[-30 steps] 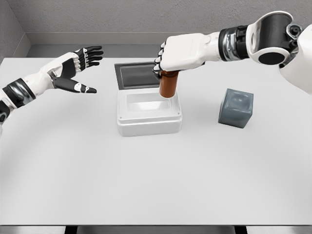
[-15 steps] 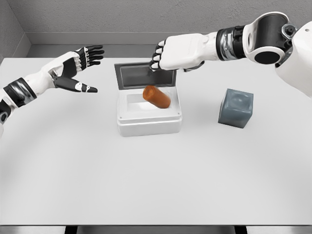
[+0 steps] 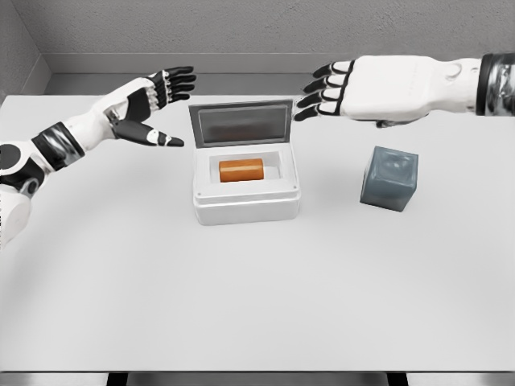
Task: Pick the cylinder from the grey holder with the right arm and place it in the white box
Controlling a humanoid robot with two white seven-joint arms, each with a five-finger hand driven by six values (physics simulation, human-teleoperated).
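I see the orange cylinder [image 3: 241,170] lying on its side inside the white box [image 3: 246,201], whose lid [image 3: 241,123] stands raised behind it. My right hand [image 3: 370,88] hovers above and to the right, fingers spread, holding nothing. The grey holder [image 3: 389,178] sits apart on the table [image 3: 257,289]. My left hand [image 3: 145,108] hangs open at the left.

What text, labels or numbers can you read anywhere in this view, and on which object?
None: no readable text, label, brand, number or sign shows in the head view.
orange cylinder, lying in the white box: plain, no label.
Box lid: blank, raised open.
grey holder: unmarked.
left hand and right hand, both open and held above the table: no markings readable.
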